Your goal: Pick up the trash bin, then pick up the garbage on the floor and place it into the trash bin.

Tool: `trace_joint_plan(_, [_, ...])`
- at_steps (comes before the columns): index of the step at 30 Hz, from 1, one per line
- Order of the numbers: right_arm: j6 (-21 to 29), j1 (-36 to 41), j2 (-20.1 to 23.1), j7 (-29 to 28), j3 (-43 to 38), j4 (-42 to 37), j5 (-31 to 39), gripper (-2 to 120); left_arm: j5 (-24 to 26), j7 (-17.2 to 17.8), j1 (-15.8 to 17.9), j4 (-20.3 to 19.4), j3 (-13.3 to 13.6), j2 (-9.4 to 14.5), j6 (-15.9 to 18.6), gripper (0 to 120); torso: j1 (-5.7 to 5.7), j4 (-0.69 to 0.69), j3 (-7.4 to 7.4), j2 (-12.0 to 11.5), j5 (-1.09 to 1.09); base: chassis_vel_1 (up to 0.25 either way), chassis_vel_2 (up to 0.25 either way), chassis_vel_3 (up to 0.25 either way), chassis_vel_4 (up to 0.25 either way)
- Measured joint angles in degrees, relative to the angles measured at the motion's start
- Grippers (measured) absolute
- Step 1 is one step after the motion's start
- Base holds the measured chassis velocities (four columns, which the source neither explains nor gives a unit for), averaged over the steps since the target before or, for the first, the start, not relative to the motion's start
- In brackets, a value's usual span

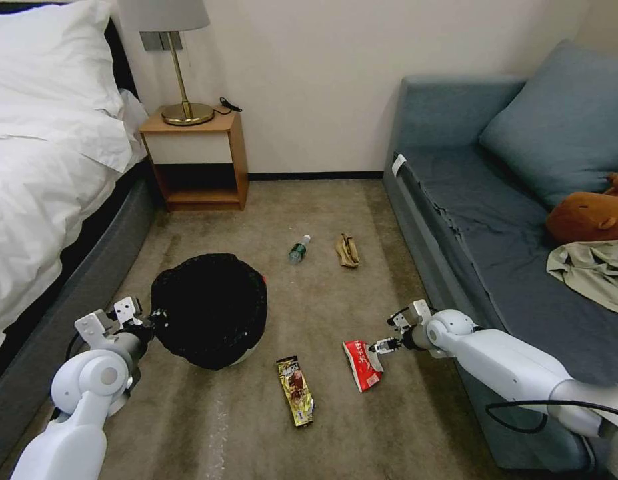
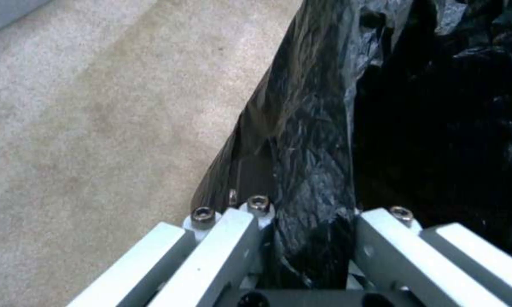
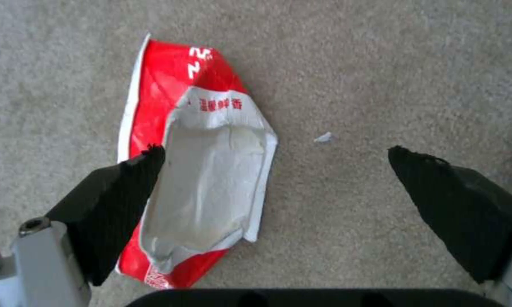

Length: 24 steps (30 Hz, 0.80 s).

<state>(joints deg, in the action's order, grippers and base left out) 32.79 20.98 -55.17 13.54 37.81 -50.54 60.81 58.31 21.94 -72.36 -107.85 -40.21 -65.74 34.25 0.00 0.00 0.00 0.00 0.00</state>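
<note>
the left tool [image 1: 151,319], lower left of the head view, is clamped on the black liner rim of the trash bin [image 1: 210,308]. the right tool [image 1: 381,347], fingers spread apart, hovers over the red-white packet [image 1: 363,365] at lower centre on the carpet [image 1: 389,427]; its red lettering is unreadable.

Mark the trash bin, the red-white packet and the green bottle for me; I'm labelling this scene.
trash bin [image 1: 209,310], head view, on the black bag liner.
red-white packet [image 3: 208,170], right wrist view, on its white torn-open middle.
green bottle [image 1: 298,250], head view, on its body.
</note>
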Motion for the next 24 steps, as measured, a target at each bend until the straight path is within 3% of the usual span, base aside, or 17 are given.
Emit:
trace_joint_plan(14, [0.1, 1.2, -0.5, -0.2, -0.1, -1.7, -0.5, 100, -0.8, -0.5, -0.3, 0.6, -0.1, -0.6, -0.3, 2, 0.00, 0.00, 0.00, 0.0, 0.00, 0.000, 0.000, 0.000, 0.000])
trace_joint_plan(24, [-1.5, 2.6, -3.5, 1.8, 0.0, 3.0, -3.8, 100, -0.9, -1.0, -0.3, 1.3, -0.5, -0.4, -0.5, 2, 0.00, 0.00, 0.00, 0.0, 0.00, 0.000, 0.000, 0.000, 0.000])
